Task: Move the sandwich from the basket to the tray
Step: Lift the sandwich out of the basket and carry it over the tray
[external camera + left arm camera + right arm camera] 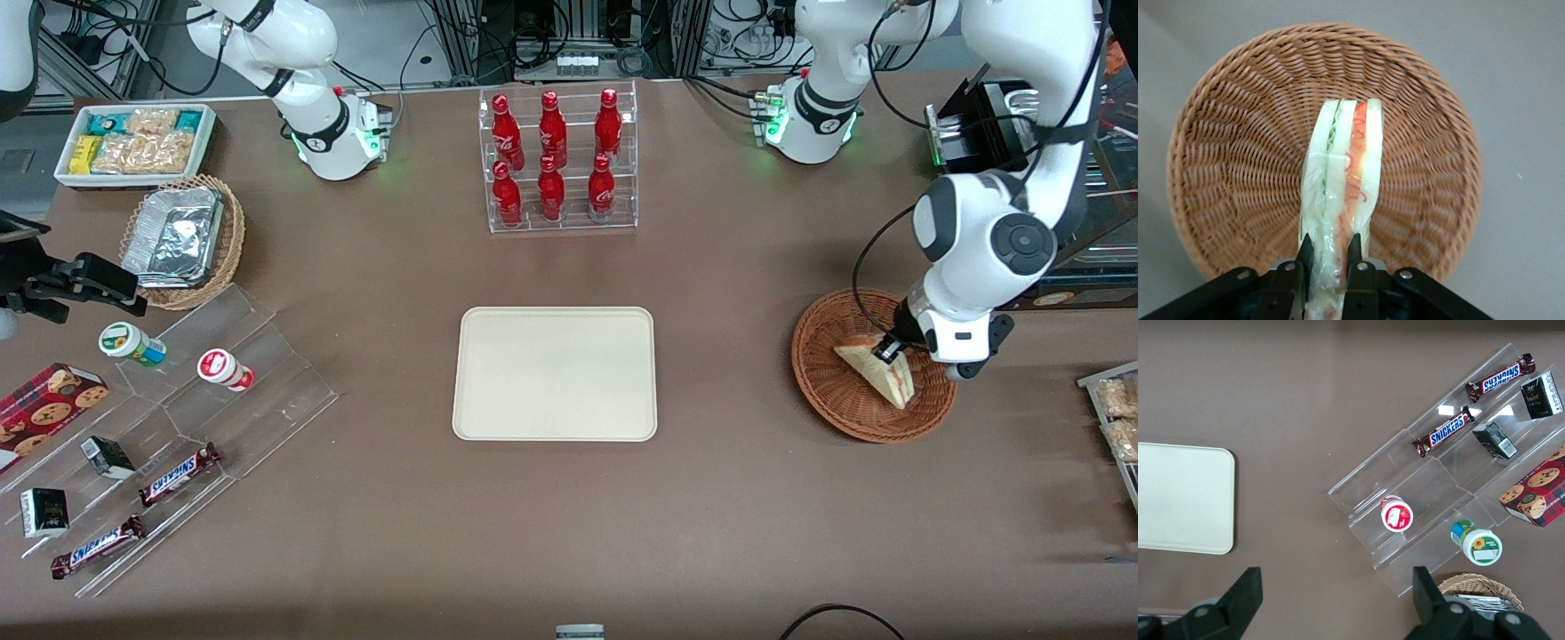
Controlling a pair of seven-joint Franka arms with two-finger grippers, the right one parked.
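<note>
Front view: the left arm's end effector [889,348] reaches down into the basket [822,378], toward the working arm's end of the table [756,498], closed on the sandwich [880,373]. The tray [555,373] lies empty at the table's middle.

Left wrist view: two fingers [1305,257] pinch the wrapped sandwich [1341,167] at one end; the basket [1225,167] lies beneath. A straight lift clear of the rim, with steady grip, should avoid dragging the wicker.

Right wrist view: the tray's [1185,500] edge and the clear snack rack show.
</note>
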